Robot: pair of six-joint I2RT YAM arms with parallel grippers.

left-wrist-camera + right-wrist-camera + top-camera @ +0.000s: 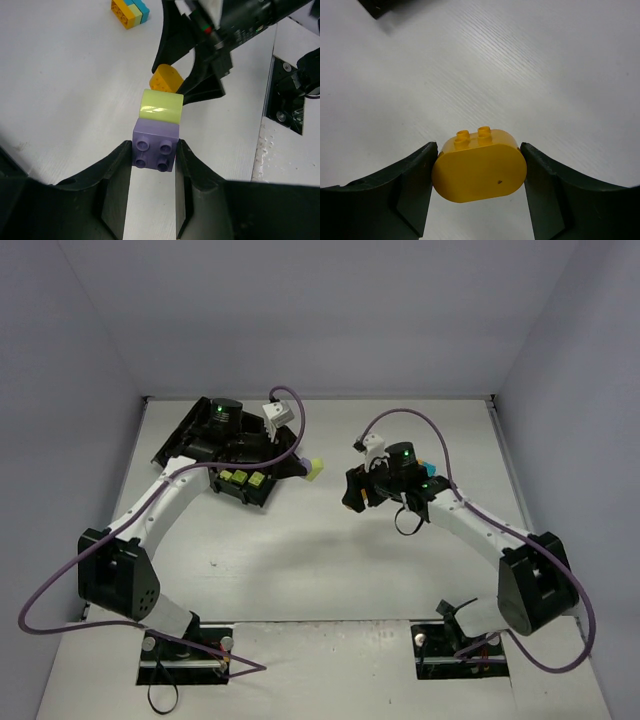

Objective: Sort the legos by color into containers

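Observation:
My left gripper (154, 152) is shut on a purple lego (155, 146) with a yellow-green lego (161, 106) stuck to its far end. In the top view it (298, 466) holds this pair (314, 469) above the table, just right of the black tray (180, 438). My right gripper (479, 172) is shut on an orange oval lego (480, 170) and holds it above the bare table. In the top view it (353, 500) is at the middle, close to the left gripper. The orange lego (166, 80) also shows in the left wrist view.
Yellow-green legos (240, 479) lie in the tray's near compartment. A small stack of orange, yellow and teal legos (130, 11) lies on the table beyond the right gripper, its teal part showing by the right arm (428, 468). A tray corner (376, 6) shows in the right wrist view.

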